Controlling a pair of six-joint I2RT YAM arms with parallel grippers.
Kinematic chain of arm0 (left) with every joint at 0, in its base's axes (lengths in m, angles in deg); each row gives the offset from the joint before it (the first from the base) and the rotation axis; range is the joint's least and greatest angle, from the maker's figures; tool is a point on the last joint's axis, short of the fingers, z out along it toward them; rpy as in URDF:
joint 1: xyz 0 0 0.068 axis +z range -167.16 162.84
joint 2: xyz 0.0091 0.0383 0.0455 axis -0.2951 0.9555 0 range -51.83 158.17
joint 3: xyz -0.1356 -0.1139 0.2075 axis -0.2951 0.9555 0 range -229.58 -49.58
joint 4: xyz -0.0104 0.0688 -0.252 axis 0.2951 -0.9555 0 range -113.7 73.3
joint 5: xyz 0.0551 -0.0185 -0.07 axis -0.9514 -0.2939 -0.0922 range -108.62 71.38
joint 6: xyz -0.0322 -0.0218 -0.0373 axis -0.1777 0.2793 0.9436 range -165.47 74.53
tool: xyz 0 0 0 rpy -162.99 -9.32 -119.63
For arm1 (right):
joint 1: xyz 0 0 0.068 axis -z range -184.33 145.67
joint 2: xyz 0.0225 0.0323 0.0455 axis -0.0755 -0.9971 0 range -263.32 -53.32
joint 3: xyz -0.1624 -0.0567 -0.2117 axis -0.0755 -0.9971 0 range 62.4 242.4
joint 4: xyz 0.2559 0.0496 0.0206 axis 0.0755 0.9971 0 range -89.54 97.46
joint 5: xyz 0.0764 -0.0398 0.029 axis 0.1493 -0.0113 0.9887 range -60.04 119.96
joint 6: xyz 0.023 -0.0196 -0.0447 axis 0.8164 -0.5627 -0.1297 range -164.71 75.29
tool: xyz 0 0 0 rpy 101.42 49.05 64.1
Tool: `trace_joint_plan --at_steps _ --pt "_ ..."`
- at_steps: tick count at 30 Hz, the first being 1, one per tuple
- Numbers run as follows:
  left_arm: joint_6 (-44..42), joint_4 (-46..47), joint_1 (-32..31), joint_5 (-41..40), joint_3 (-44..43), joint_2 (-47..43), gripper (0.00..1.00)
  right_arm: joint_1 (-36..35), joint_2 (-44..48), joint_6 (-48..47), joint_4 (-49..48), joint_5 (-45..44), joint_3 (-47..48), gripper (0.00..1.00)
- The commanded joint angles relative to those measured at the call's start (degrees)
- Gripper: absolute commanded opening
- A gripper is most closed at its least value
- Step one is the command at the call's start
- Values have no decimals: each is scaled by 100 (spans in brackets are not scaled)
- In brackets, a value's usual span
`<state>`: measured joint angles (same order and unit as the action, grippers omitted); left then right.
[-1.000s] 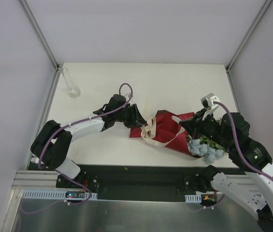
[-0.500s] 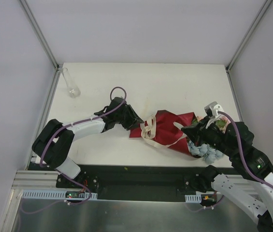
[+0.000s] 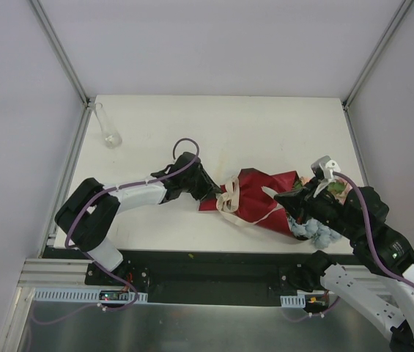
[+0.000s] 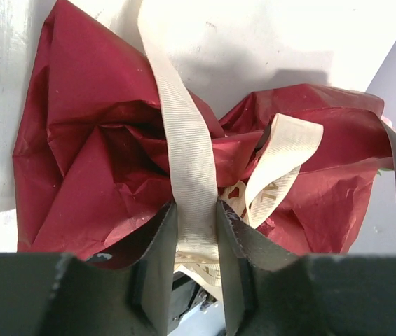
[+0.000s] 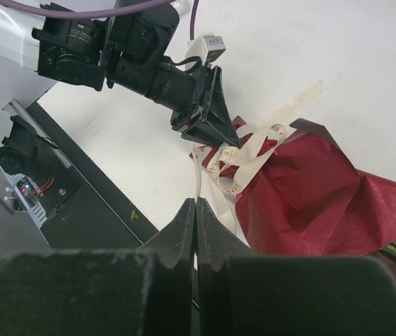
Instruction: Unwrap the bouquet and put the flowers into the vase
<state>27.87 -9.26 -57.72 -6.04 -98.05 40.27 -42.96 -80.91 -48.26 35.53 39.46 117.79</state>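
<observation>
On the table (image 3: pixel 265 125), right of centre, the bouquet (image 3: pixel 261 202) lies on its side, with its narrow end toward the left arm and the flowers (image 3: pixel 318 232) partly under the right arm. The vase (image 3: pixel 108 126) stands well apart at the far left corner. The paper (image 4: pixel 85 168) looks light and crinkly and would likely slide if tugged. The ribbon (image 4: pixel 190 154) is soft and limp, the sensible place to take hold for undoing the tie. The left arm stretches low across the table, its claw (image 4: pixel 196 213) pinching one ribbon strand near the knot. The right arm bends over the blooms, its claw (image 5: pixel 195 204) pressed together and aimed at the ribbon. Whether a strand is caught there I cannot tell.
</observation>
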Motion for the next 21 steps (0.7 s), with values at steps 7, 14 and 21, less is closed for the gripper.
trace_joint_plan --at_steps 7,14,21 --pt "-21 20 -58 -660 -22 -543 1 -13 114 30 -168 202 24 1" --pt "-1144 -374 -163 -1011 -523 -1009 0 -4 272 100 44 -70 137 1" --pt "-2375 -1200 -225 -1776 -1111 -1483 0 -4 815 -49 482 -1598 603 1"
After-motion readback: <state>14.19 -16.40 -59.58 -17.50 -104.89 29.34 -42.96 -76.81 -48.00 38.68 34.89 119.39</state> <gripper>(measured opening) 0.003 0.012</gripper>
